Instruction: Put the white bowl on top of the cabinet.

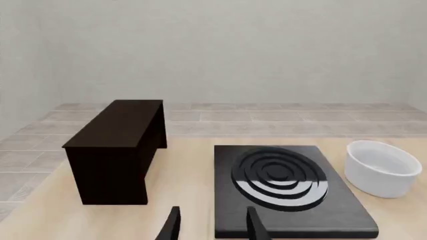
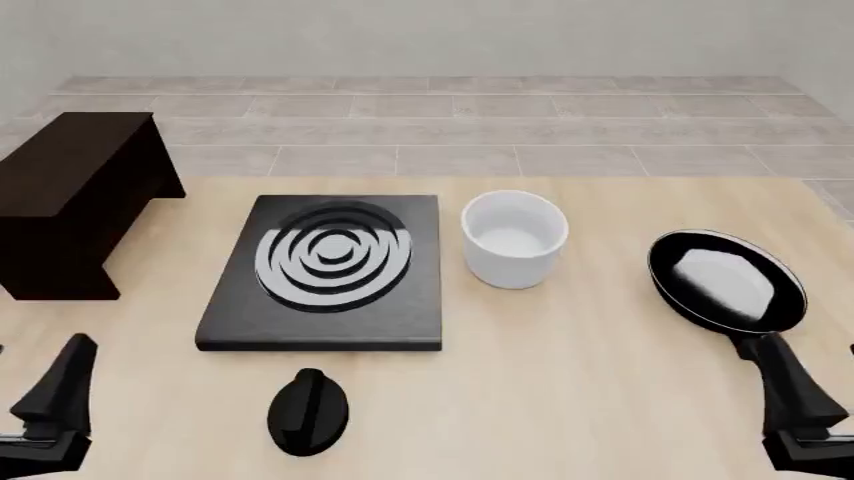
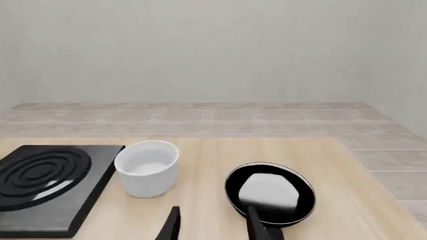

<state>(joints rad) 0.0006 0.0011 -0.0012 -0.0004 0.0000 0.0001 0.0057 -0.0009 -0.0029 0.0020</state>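
The white bowl (image 2: 514, 238) stands upright on the table between the stove plate and the frying pan; it also shows in the left wrist view (image 1: 381, 168) and the right wrist view (image 3: 148, 167). The dark brown cabinet (image 2: 74, 185) stands at the table's far left, its flat top bare (image 1: 119, 125). My left gripper (image 2: 30, 402) hangs open near the front left corner, far from the bowl. My right gripper (image 2: 825, 402) is open at the front right, just in front of the pan's handle. Both wrist views show empty gaps between the left gripper's (image 1: 213, 227) and the right gripper's (image 3: 213, 227) fingers.
A flat black stove plate (image 2: 327, 265) with silver rings lies between cabinet and bowl. A black frying pan (image 2: 727, 280) with a white reflection sits right of the bowl, handle toward my right gripper. A small black knob-like object (image 2: 308, 410) lies in front of the stove plate.
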